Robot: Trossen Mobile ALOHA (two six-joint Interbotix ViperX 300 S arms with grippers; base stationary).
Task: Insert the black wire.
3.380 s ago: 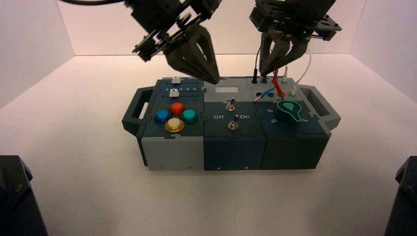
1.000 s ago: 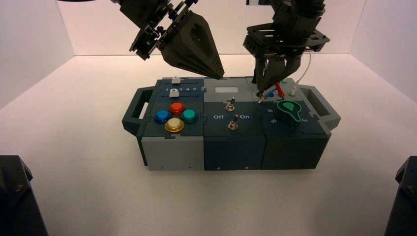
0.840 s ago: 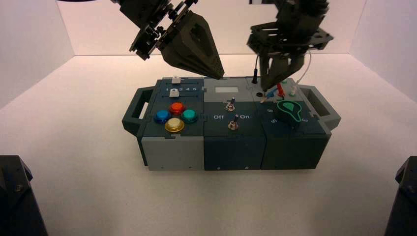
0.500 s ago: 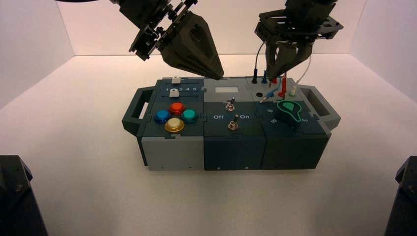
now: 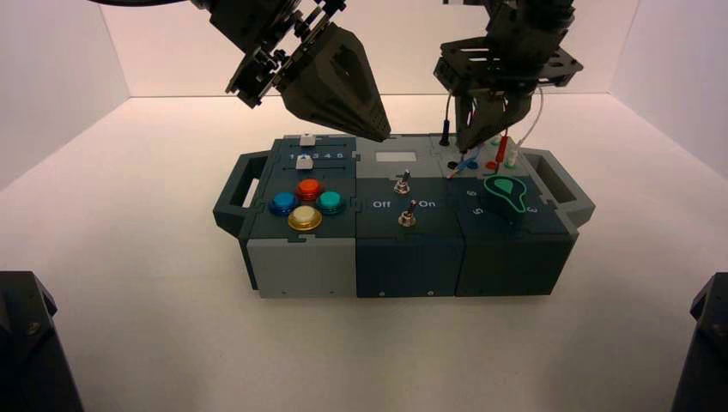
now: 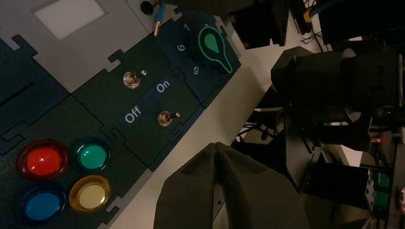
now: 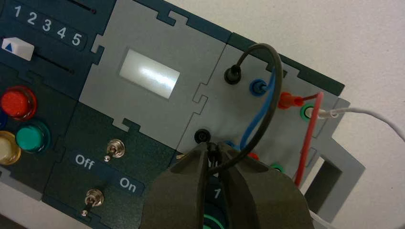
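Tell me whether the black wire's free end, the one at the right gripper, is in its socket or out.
Out: in the right wrist view, the near black socket shows its open hole beside the plug.

We count one box (image 5: 403, 268), bearing four push buttons (image 5: 305, 218), two sliders (image 5: 304, 162), two toggle switches (image 5: 407, 220), one knob (image 5: 506, 196), one pale window (image 5: 396, 157) and two side handles (image 5: 228, 204). We record four wires: one black wire (image 7: 276, 86), one blue wire (image 7: 258, 117), one red wire (image 7: 305, 148), one white wire (image 7: 370, 113).
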